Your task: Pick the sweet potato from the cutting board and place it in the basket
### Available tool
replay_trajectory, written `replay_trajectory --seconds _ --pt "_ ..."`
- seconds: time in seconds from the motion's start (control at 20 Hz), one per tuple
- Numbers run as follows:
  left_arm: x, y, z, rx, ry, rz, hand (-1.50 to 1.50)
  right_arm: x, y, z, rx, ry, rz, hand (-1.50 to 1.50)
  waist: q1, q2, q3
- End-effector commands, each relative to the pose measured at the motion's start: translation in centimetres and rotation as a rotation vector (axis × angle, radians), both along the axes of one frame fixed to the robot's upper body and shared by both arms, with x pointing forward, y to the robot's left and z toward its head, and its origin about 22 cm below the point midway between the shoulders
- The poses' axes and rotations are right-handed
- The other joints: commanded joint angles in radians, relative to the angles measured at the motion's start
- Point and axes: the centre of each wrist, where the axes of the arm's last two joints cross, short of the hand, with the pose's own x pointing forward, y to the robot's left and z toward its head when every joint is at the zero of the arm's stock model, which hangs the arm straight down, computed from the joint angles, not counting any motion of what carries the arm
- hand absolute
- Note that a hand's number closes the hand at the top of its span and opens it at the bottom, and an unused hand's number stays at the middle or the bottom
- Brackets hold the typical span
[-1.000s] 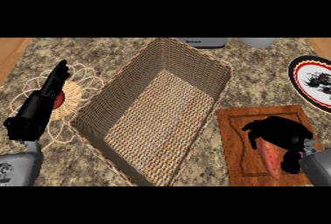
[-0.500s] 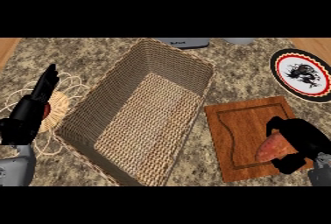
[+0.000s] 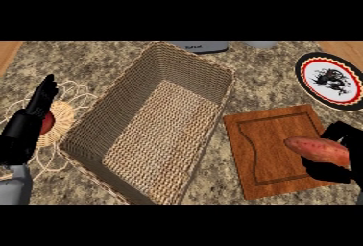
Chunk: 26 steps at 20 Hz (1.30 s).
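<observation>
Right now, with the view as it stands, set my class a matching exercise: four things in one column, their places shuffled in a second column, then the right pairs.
Things:
1 basket
2 plate
3 sweet potato
4 left hand

Places:
A held in the right hand
B far right, at the top
C left edge, by the woven mat
D in the middle

Pairs: 1-D, 2-B, 3-A, 4-C

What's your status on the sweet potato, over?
Left hand open, resting at left. Right hand shut on sweet potato over cutting board right edge. Basket left of board; only its wall between.
</observation>
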Motion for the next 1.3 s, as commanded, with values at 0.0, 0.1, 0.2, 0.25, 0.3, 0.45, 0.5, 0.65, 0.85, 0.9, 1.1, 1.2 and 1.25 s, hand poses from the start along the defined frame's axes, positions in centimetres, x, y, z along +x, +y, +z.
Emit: replay_trajectory --seconds 0.0,0.1,0.2,0.25,0.3,0.45,0.5,0.65,0.85,0.9,1.1,1.2,1.25 --pt "0.7 -0.9 0.1 -0.005 -0.012 -0.023 0.00 -1.4 2.8 5.1 0.200 -0.331 -0.005 1.50 0.018 0.010 0.001" --pt "0.9 -0.2 0.2 -0.004 -0.009 -0.027 0.00 -3.0 5.3 7.5 0.292 -0.421 0.045 1.50 0.027 0.012 -0.001" --pt "0.7 -1.2 -0.2 0.009 -0.012 -0.051 0.00 -5.0 6.3 10.0 0.305 -0.491 0.064 1.50 0.048 0.016 0.000" --pt "1.2 -2.3 0.8 0.002 -0.012 -0.072 0.00 -6.2 7.6 11.0 0.307 -0.499 0.079 1.50 0.055 0.016 0.000" --pt "0.5 -2.5 0.3 -0.001 -0.007 -0.094 0.00 -6.6 7.9 12.9 0.253 -0.523 0.075 1.50 0.074 0.018 -0.001" --pt "1.7 -2.0 1.0 0.010 -0.031 -0.084 0.00 -6.6 10.3 15.7 0.299 -0.526 0.139 1.50 0.088 0.023 -0.003" --pt "1.5 -1.8 0.5 0.004 -0.019 -0.084 0.00 -7.0 11.1 16.2 0.299 -0.516 0.167 1.50 0.086 0.022 -0.002" --pt "1.0 -3.1 -0.8 -0.001 -0.019 -0.108 0.00 -4.4 13.7 18.8 0.352 -0.475 0.194 1.50 0.100 0.024 -0.001" --pt "2.1 -2.7 0.7 -0.009 -0.021 -0.114 0.00 -3.6 18.0 21.8 0.342 -0.416 0.218 1.50 0.105 0.022 -0.001" --pt "1.8 -1.6 0.4 -0.005 -0.029 -0.127 0.00 -2.7 18.9 22.5 0.310 -0.392 0.223 1.50 0.109 0.021 -0.002" --pt "1.9 -3.2 0.5 -0.005 -0.019 -0.112 0.00 -1.8 21.5 24.7 0.349 -0.354 0.235 1.50 0.106 0.019 0.000" --pt "2.2 -3.2 0.8 -0.001 -0.030 -0.114 0.00 0.8 22.7 25.5 0.364 -0.332 0.212 1.50 0.113 0.025 0.000" --pt "1.6 -3.2 0.2 0.004 -0.022 -0.137 0.00 2.3 23.5 25.0 0.372 -0.322 0.188 1.50 0.123 0.028 0.000"
